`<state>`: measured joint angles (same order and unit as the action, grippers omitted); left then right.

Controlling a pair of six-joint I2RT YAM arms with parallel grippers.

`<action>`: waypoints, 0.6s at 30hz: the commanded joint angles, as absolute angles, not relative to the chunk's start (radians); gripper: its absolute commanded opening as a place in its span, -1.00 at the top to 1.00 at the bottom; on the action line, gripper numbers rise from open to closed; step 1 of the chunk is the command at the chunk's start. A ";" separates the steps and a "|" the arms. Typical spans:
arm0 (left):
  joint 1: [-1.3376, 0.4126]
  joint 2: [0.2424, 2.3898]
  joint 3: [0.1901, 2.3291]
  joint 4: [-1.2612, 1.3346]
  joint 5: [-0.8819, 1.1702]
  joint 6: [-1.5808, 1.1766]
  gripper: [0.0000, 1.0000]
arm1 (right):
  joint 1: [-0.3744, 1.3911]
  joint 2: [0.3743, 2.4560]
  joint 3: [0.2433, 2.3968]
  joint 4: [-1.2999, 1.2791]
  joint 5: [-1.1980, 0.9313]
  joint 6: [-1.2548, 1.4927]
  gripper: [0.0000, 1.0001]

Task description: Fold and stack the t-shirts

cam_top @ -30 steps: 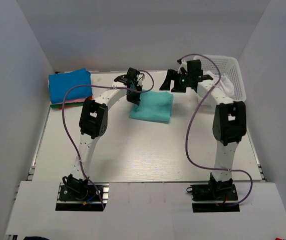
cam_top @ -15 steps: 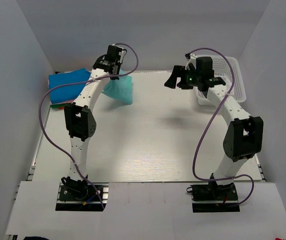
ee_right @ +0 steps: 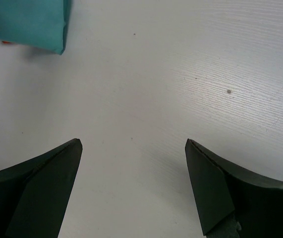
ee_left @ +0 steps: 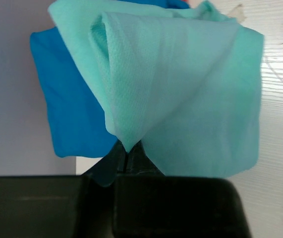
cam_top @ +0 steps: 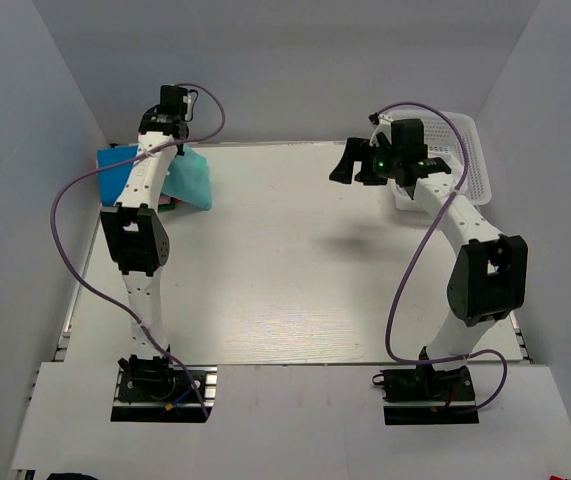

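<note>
Hanging: teal shirt (ee_left: 191, 89) dangled in loose folds from the left gripper (ee_left: 126, 157) at the table's (cam_top: 295, 280) far-left corner, partly in front of the blue shirt (ee_left: 72, 114).
Grip: left jaws were pinched on a tuck of teal cloth (almost meeting).
Blue shirt: lay folded flat in that corner, close to the wall.
Right gripper (ee_right: 134, 144): jaws spread wide, holding nothing, raised over bare table.
Basket (cam_top: 470, 150): white mesh, far-right corner, just beyond the right arm.
</note>
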<state>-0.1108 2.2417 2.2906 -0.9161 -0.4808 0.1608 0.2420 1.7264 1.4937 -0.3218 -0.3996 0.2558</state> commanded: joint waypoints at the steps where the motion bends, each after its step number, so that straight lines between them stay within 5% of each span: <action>1: -0.083 2.097 2.347 -0.904 -0.465 0.215 1.00 | 0.247 1.680 1.499 -0.318 -0.422 0.250 -0.81; 18: 0.002 2.008 2.330 -0.862 -0.345 0.245 1.00 | 0.244 1.744 1.528 -0.235 -0.511 0.364 -0.81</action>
<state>-0.0231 2.0579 2.3383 -0.8932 -0.3515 0.2371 0.2424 1.7294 1.4940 -0.2810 -0.4751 0.3344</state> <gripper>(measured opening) 0.028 0.904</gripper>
